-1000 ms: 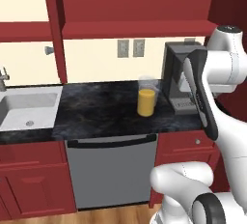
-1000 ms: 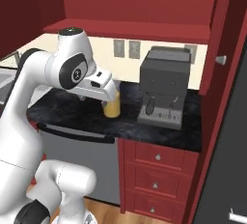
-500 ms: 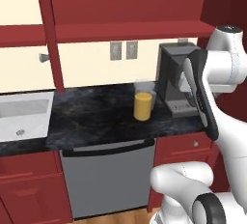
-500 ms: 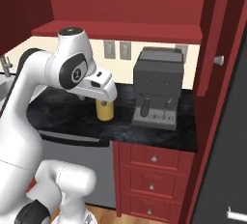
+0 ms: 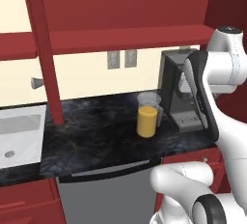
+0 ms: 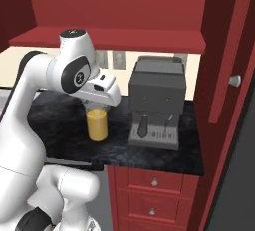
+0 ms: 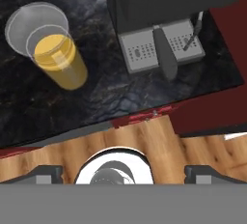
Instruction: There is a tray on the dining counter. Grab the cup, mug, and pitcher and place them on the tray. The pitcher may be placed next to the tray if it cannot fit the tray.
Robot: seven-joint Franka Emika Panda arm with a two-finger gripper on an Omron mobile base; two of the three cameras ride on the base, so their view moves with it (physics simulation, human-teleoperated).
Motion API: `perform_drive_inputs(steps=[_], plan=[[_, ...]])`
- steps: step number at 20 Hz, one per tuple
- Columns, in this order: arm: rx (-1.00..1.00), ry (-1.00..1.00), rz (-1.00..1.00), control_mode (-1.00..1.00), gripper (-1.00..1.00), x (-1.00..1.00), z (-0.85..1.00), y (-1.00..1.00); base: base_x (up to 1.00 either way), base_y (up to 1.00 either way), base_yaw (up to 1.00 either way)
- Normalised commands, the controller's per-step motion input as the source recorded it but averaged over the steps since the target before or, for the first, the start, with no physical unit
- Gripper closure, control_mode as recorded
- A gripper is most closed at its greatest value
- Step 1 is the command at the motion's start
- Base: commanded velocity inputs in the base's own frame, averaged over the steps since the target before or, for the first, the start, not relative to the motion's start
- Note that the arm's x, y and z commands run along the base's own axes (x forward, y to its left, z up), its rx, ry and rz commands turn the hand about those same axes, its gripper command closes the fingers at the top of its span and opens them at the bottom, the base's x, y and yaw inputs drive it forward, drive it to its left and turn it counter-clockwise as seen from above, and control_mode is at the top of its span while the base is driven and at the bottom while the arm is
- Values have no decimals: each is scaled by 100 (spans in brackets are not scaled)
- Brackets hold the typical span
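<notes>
Pitcher point(image 5: 147, 116) stands at the middle of the frame on the black worktop point(image 5: 96, 141), just beside the coffee machine point(image 5: 181, 90). It has shifted lower in the frame since a second ago, because the base drove. The hand point(image 7: 120, 172) is open and empty, so grasping seems next.
</notes>
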Motion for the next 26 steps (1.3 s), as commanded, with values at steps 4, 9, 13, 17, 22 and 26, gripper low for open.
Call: perform_drive_inputs(steps=[4,9,13,17,22,26], plan=[[0,0,0,100,-100,0,0,0,59,18,-8],[0,0,0,100,-100,0,0,0,34,1,4],[0,0,0,100,-100,0,0,0,19,-4,23],[0,0,0,100,-100,0,0,0,19,0,21],[0,0,0,100,-100,0,0,0,10,0,7],[0,1,1,-100,-100,11,-6,0,9,0,1]])
